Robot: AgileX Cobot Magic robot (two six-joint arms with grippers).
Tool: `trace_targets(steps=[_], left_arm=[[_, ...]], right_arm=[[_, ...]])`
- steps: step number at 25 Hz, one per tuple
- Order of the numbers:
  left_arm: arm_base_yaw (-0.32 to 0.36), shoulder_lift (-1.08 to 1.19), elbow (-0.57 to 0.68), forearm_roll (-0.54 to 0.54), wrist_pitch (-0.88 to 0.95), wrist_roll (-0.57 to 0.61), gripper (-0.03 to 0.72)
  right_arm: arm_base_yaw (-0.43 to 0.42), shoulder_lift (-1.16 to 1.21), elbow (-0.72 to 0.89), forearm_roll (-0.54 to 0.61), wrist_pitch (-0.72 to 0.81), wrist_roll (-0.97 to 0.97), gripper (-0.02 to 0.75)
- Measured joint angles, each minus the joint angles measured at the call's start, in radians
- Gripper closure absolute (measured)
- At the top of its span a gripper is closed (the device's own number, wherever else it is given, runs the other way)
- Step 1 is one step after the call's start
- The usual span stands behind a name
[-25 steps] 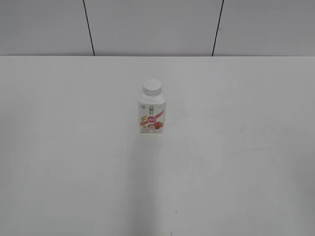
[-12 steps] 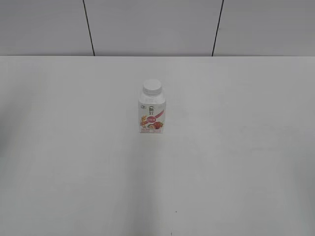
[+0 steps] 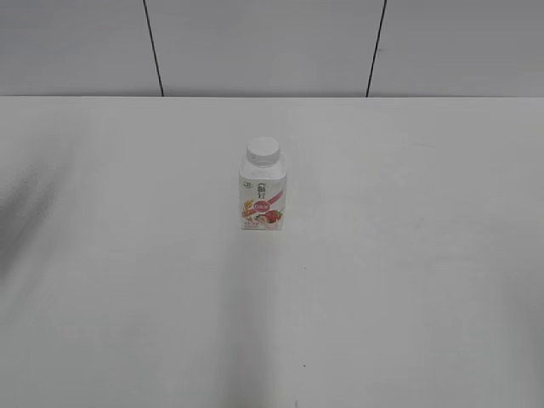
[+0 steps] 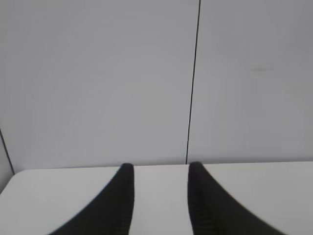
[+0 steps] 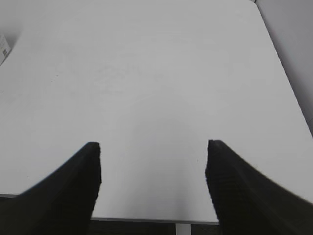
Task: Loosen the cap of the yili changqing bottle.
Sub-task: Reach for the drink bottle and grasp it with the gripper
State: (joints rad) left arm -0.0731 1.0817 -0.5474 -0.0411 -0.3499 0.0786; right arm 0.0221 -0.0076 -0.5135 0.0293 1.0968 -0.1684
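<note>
The yili changqing bottle (image 3: 263,196) stands upright near the middle of the white table in the exterior view, a white body with a pink-red fruit label. Its white ribbed cap (image 3: 263,151) sits on the neck. Neither arm shows in the exterior view. My left gripper (image 4: 157,169) is open and empty, facing the back wall over the table. My right gripper (image 5: 153,145) is open and empty above the table's near edge. A sliver of the bottle (image 5: 3,49) shows at the far left edge of the right wrist view.
The white table (image 3: 408,280) runs to a grey panelled wall (image 3: 263,47) with dark seams. The table's near edge (image 5: 146,219) shows under my right gripper. A soft shadow lies on the table at the left (image 3: 25,221).
The bottle has not moved. A faint shadow at the table's left side has grown darker and spread inward.
</note>
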Motion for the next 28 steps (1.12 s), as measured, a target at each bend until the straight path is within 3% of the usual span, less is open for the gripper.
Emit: trace_targets(steps=[2, 7, 12, 20, 23, 26, 28], left_arm=[[-0.021, 0.08, 0.014, 0.033, -0.069, -0.017, 0.449], [-0.074, 0.269, 0.02, 0.264, -0.23, -0.106, 0.449], [-0.074, 0.423, 0.02, 0.479, -0.37, -0.288, 0.449], [-0.037, 0.635, 0.019, 0.727, -0.571, -0.378, 0.438], [-0.012, 0.685, -0.003, 0.82, -0.605, -0.431, 0.332], [0.014, 0.738, -0.053, 0.876, -0.621, -0.526, 0.127], [0.022, 0.771, -0.094, 0.93, -0.62, -0.569, 0.059]], right_arm=[[0.0, 0.0, 0.0, 0.0, 0.0, 0.0, 0.204], [0.0, 0.0, 0.0, 0.0, 0.0, 0.0, 0.204], [0.0, 0.0, 0.0, 0.0, 0.0, 0.0, 0.204], [0.0, 0.0, 0.0, 0.0, 0.0, 0.0, 0.204], [0.0, 0.0, 0.0, 0.0, 0.0, 0.0, 0.204], [0.0, 0.0, 0.0, 0.0, 0.0, 0.0, 0.204], [0.0, 0.0, 0.0, 0.0, 0.0, 0.0, 0.204]])
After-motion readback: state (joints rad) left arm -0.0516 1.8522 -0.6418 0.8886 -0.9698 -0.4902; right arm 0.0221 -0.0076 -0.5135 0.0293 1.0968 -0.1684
